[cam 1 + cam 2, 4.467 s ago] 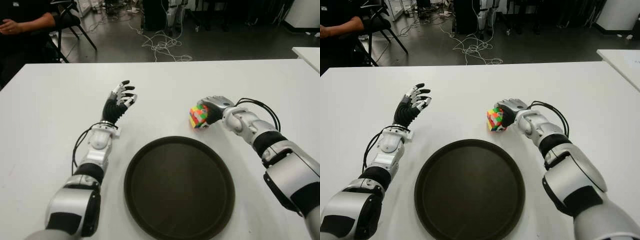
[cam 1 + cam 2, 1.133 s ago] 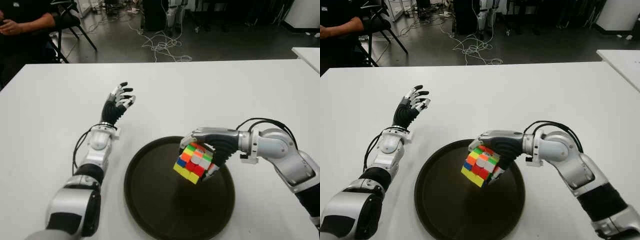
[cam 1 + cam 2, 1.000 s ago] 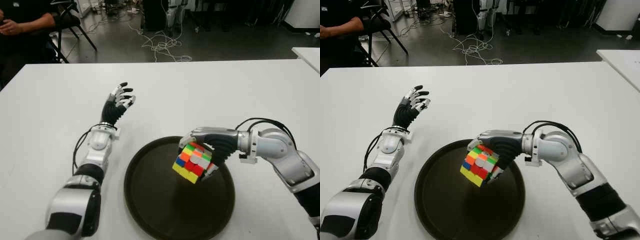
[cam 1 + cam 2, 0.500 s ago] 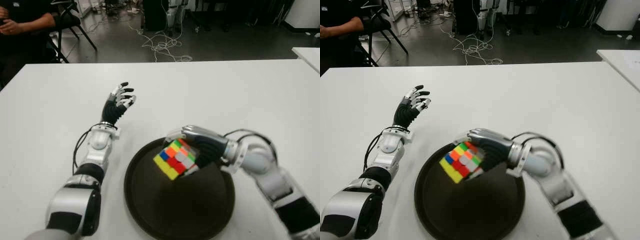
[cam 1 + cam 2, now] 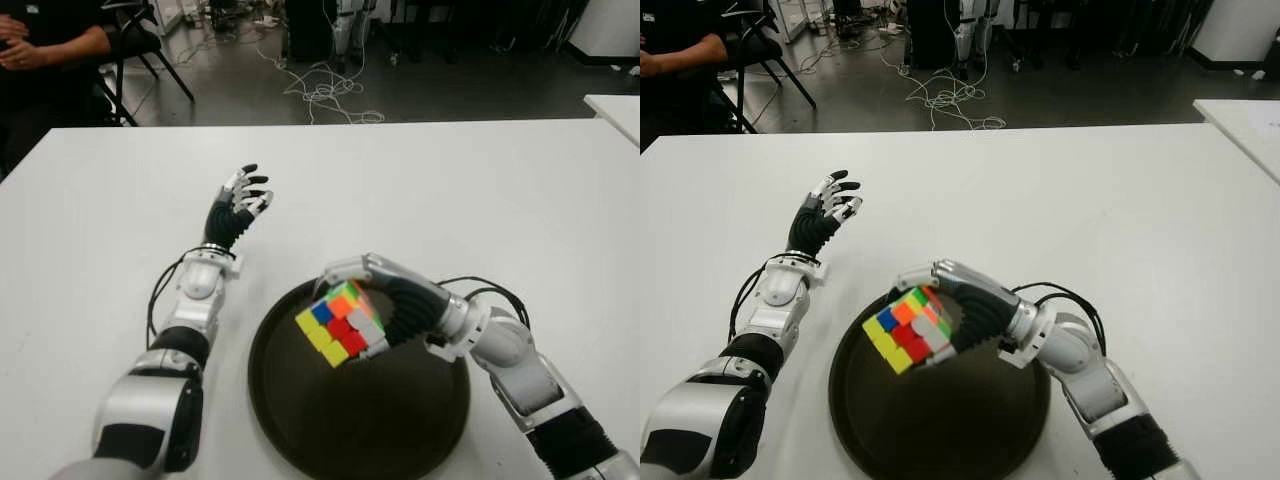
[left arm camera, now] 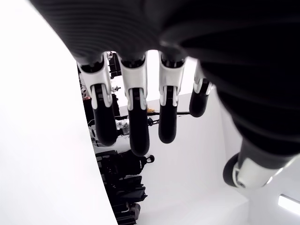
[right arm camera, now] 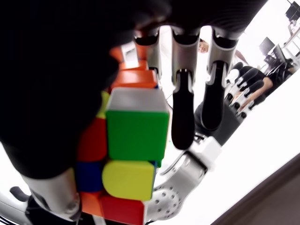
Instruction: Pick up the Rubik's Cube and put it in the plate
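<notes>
Holding the multicoloured Rubik's Cube (image 5: 340,323) in my right hand (image 5: 400,305), fingers wrapped around it, above the left part of the round dark brown plate (image 5: 400,420). Cube looks clear of the plate surface, not set down. Pickup and carry are done; what's left is 2 steps by my read: lower it, then let go. Left hand (image 5: 235,208) is idle above the white table (image 5: 500,180) to the plate's left, fingers relaxed, holding nothing.
</notes>
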Tool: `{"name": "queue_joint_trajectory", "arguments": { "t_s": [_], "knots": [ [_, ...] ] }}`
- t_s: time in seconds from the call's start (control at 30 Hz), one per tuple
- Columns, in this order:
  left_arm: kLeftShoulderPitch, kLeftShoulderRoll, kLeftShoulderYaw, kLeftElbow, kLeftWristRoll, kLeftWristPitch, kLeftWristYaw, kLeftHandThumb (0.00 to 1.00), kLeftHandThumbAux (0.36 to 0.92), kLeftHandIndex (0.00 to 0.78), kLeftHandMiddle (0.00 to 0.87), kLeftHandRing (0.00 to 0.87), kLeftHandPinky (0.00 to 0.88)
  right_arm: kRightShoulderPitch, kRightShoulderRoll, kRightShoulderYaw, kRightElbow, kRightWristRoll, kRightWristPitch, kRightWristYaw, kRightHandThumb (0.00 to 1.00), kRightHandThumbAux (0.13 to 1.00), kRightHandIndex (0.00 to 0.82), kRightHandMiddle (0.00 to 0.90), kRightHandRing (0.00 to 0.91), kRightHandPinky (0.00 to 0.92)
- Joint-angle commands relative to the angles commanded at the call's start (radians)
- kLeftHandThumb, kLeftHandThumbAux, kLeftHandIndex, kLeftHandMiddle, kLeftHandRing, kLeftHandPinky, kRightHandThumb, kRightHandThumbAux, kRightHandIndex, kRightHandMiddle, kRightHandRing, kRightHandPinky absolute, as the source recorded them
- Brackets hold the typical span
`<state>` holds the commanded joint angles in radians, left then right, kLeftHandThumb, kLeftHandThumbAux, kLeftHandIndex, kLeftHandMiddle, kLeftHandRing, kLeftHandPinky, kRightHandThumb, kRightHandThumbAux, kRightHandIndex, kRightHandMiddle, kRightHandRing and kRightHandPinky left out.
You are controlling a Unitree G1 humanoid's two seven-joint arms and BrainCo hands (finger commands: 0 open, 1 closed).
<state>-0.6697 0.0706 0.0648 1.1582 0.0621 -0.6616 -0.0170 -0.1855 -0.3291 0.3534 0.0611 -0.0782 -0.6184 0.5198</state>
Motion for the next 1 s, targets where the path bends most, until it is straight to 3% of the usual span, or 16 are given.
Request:
{"name": "queue_joint_trajectory", "arguments": {
  "t_s": [0.17, 0.5, 1.0],
  "knots": [
    [-0.001, 0.0, -0.002, -0.001, 0.003, 0.006, 0.007, 0.111, 0.607, 0.157, 0.26, 0.295, 0.312, -0.009, -0.016, 0.004, 0.0, 0.014, 0.015, 0.053, 0.014, 0.749, 0.103, 0.159, 0.169, 0.156],
    [-0.002, -0.001, -0.005, -0.005, 0.004, 0.013, 0.015, 0.121, 0.61, 0.164, 0.259, 0.293, 0.307, -0.039, -0.021, 0.003, 0.029, 0.046, 0.054, 0.135, 0.0, 0.725, 0.086, 0.127, 0.146, 0.15],
    [0.005, 0.0, -0.025, -0.018, 0.027, 0.012, 0.059, 0.108, 0.617, 0.168, 0.259, 0.29, 0.309, -0.085, -0.014, 0.002, 0.118, -0.067, 0.048, 0.093, 0.0, 0.697, 0.12, 0.129, 0.146, 0.146]
  ]
}}
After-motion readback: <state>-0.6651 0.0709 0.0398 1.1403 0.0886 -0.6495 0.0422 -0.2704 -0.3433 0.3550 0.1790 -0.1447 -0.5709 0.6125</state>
